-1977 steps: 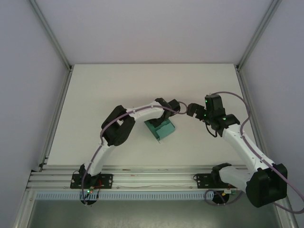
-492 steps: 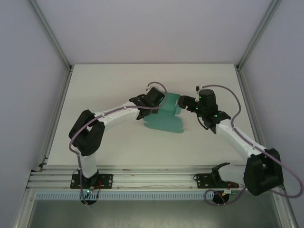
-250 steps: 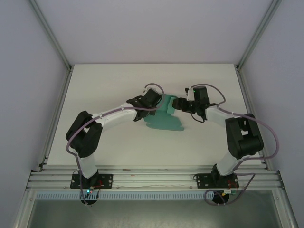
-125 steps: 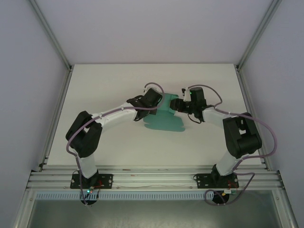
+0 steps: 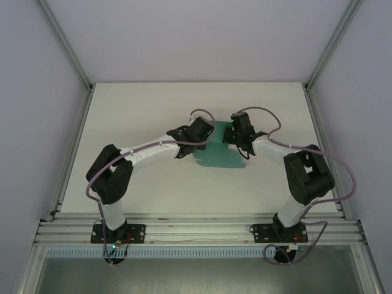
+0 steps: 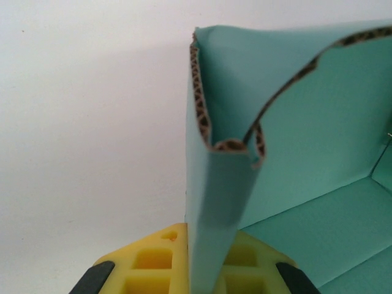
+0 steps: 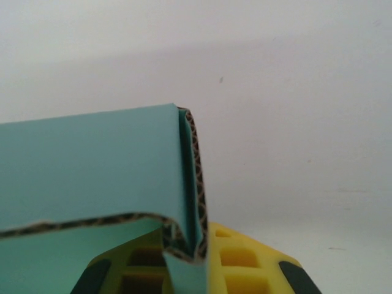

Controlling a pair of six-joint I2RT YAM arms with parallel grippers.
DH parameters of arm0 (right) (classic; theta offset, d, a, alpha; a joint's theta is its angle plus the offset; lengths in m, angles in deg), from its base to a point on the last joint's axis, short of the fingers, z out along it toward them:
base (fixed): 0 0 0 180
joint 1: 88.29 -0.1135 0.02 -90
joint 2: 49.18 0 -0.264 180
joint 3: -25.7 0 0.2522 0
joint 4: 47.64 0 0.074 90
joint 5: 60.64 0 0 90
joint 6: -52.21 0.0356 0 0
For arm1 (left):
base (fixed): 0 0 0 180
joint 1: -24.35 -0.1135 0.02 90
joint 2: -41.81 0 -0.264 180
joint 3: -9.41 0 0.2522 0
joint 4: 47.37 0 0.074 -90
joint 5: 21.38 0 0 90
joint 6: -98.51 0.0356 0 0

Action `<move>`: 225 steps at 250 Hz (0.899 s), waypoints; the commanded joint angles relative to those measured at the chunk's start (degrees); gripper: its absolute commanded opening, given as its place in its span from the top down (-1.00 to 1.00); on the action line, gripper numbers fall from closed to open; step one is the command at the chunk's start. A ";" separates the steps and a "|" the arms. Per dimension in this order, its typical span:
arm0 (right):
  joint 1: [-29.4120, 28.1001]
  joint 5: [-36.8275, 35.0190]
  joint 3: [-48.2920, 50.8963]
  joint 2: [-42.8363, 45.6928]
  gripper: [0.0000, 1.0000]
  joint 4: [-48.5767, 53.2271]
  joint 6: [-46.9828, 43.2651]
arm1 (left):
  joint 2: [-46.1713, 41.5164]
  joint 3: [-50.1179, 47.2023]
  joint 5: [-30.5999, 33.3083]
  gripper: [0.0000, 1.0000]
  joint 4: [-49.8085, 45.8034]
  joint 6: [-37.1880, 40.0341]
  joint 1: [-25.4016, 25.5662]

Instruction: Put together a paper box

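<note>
Two folded walls of your teal-green corrugated card box [image 5: 217,156] look pinched: left gripper [image 5: 207,132] at 11 o'clock, right gripper [image 5: 228,136] at 1 o'clock.

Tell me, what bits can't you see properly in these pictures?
Top view: the box sits partly under the left gripper and the right gripper, so its sides there are hidden.
Top view: the folds are too small to read.
Left wrist view: the box covers the finger gap, so I cannot tell if it is pinched. The bottom edge cuts the box off.
Right wrist view: the same; the box hides the gap.
</note>
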 commanded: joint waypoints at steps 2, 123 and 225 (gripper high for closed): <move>0.99 -24.63 -3.54 -3.50 1.00 13.88 4.24 | -3.28 0.63 6.87 1.00 -2.50 -3.76 -0.53; 0.02 -38.45 -5.15 -9.09 0.81 2.15 7.15 | -5.23 -0.25 6.75 1.00 -1.17 -4.53 -1.97; 1.26 21.40 4.49 -0.61 -0.18 -31.09 0.11 | -3.25 -0.67 1.70 1.00 1.66 -3.12 -1.92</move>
